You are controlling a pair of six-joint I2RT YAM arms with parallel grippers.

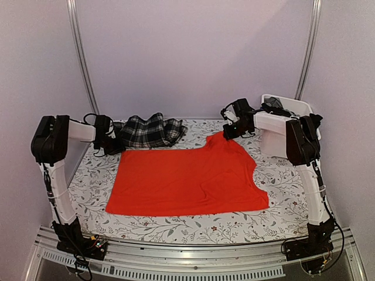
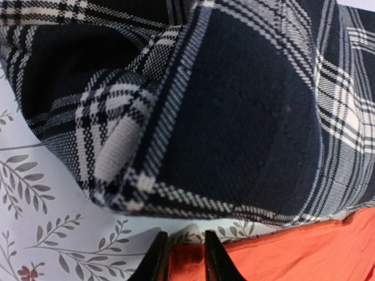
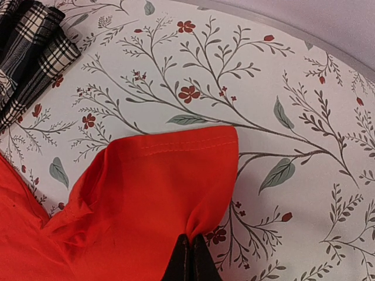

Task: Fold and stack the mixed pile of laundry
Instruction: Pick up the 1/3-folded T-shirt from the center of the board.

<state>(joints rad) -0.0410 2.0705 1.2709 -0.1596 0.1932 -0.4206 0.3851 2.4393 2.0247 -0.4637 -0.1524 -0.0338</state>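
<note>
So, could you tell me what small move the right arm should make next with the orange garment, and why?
Probably lift the right gripper a little and draw the sleeve back, away from the body of the orange garment, to pull it straight. The jaws are shut on the sleeve's corner, which lies bunched on the tablecloth, while the rest of the garment lies spread mostly flat, ready for folding.

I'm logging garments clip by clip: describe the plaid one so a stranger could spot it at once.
On the floral tablecloth, look past the far edge of the large orange-red garment spread out in the middle, toward the back left. There lies the plaid garment, bunched in a heap. It alone is black-and-white checked and crumpled; its neighbour is plain and mostly flat.
</note>
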